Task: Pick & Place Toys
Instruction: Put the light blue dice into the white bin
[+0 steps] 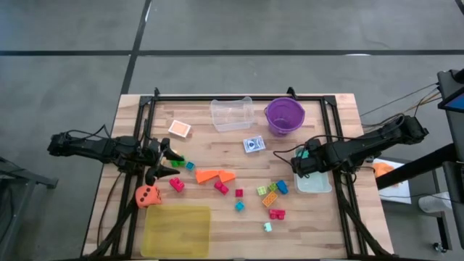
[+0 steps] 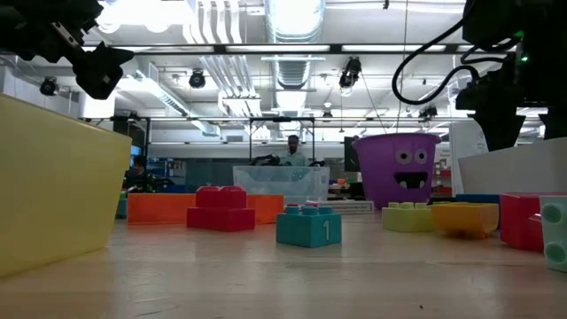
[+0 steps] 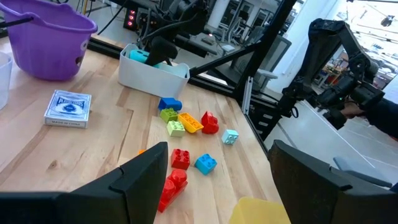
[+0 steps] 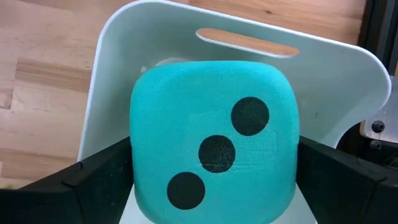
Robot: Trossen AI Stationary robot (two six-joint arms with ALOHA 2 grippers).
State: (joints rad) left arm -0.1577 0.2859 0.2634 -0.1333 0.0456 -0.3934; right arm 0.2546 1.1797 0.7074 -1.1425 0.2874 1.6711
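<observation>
We see the right gripper [image 4: 214, 180] spread wide around the teal die [image 4: 214, 140], 3 dots up, over the white bin [image 4: 118, 56], while the left gripper [image 1: 168, 162] hangs open above green bricks [image 1: 177, 163].

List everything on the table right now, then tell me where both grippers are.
small bricks: about eleven; red, pink, green, blue, yellow; scattered mid-table
orange wedges: two, touching, centre
orange die: one, beside the yellow tray
teal die: one, inside the white bin
blue card pack: one, near the purple bucket
orange card pack: one, left of the clear tub
clear tub: one, far edge
purple bucket: one, right of the tub
yellow tray: one, near left corner
white bin: one, right side
left gripper: open, empty, left of the wedges
right gripper: over the bin, at the teal die
</observation>
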